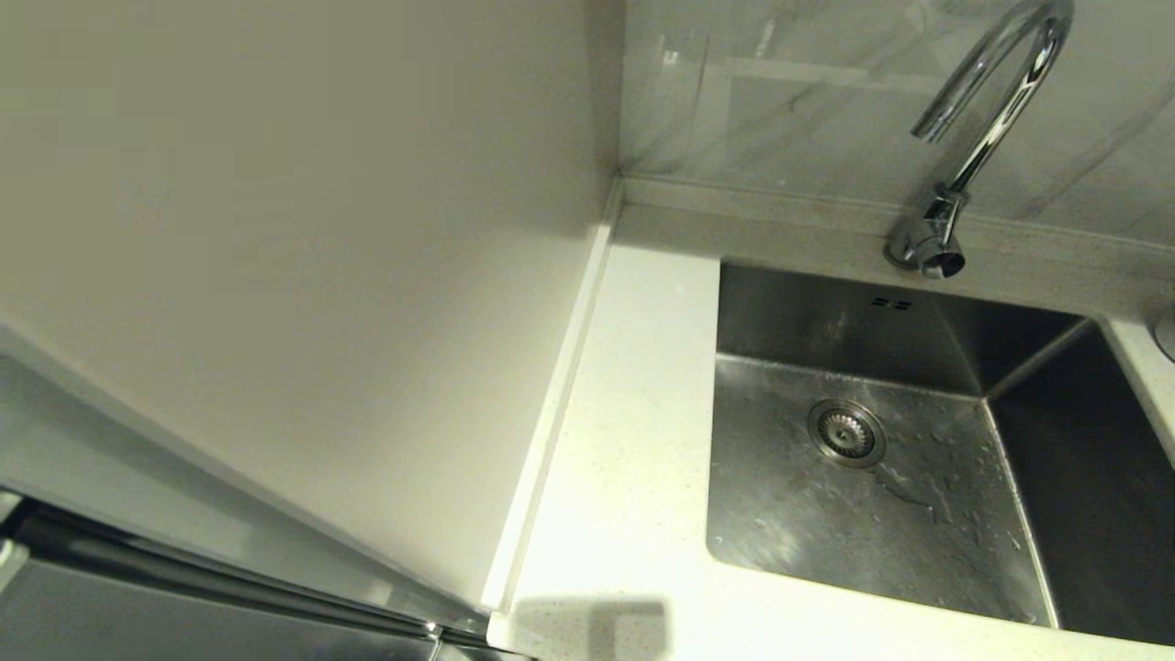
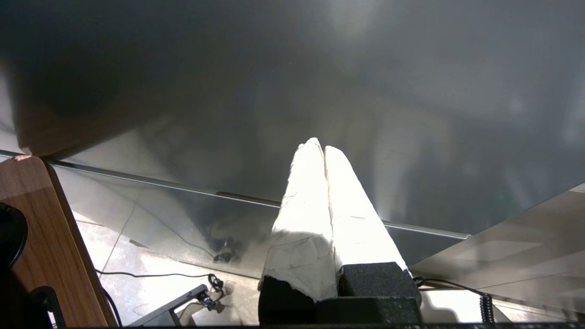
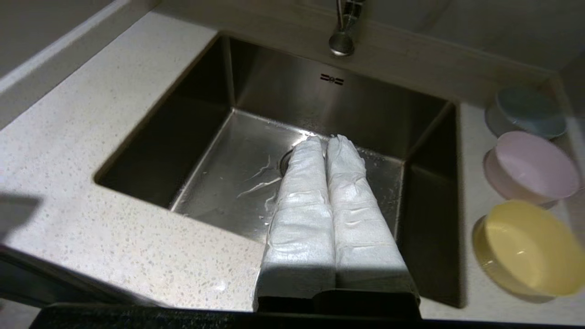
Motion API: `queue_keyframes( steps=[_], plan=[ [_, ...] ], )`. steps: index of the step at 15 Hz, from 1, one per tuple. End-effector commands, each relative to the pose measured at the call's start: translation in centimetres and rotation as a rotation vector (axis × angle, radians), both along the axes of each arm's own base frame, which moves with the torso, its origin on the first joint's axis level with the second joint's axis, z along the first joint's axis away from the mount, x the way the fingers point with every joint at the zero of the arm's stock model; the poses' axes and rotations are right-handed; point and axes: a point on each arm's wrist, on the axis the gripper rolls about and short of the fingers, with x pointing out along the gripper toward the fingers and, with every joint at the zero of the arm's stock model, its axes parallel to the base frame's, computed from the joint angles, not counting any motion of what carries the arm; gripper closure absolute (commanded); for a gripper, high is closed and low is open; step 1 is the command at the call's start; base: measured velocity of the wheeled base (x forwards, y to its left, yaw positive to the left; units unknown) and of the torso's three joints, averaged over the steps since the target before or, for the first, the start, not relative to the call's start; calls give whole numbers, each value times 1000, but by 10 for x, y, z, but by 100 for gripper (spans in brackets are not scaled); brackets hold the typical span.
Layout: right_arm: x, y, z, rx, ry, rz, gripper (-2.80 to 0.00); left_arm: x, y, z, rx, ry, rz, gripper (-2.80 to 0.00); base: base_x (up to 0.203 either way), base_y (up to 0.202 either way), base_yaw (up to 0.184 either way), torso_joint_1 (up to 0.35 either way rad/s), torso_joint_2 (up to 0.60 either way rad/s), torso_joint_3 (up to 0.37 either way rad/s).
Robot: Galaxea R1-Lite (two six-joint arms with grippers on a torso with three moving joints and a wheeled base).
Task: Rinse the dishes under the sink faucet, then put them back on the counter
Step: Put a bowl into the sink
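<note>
Three bowls (image 3: 530,183) on counter (image 3: 114,192) right of sink (image 3: 283,105), faucet (image 1: 973,147) behind.

The white speckled counter (image 1: 624,477) is wrapping around the steel sink (image 1: 881,514), its raised back edge running along the far side. To the sink's right, three bowls are sitting on it in a row: pale blue (image 3: 525,112) farthest, pink (image 3: 532,167) in the middle, yellow (image 3: 525,249) nearest.

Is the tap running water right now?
Off, it seems: no stream falls from the faucet spout, though the sink floor holds scattered drops around the drain.
</note>
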Motion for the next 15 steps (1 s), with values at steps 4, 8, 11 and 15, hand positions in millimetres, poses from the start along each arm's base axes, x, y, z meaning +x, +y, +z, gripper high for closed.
queue_keyframes(
  steps=[4, 8, 11, 15],
  plan=[
    [103, -3, 135, -49, 234, -75, 0, 0, 0, -1, -1, 3, 0, 0, 0, 0, 0, 0, 0, 0],
    [133, -7, 160, -92, 516, -149, 0, 0, 0, -1, -1, 3, 0, 0, 0, 0, 0, 0, 0, 0],
    [127, -11, 168, -121, 689, -342, 0, 0, 0, -1, -1, 3, 0, 0, 0, 0, 0, 0, 0, 0],
    [176, -14, 187, 28, 718, -434, 0, 0, 0, -1, -1, 3, 0, 0, 0, 0, 0, 0, 0, 0]
  ],
)
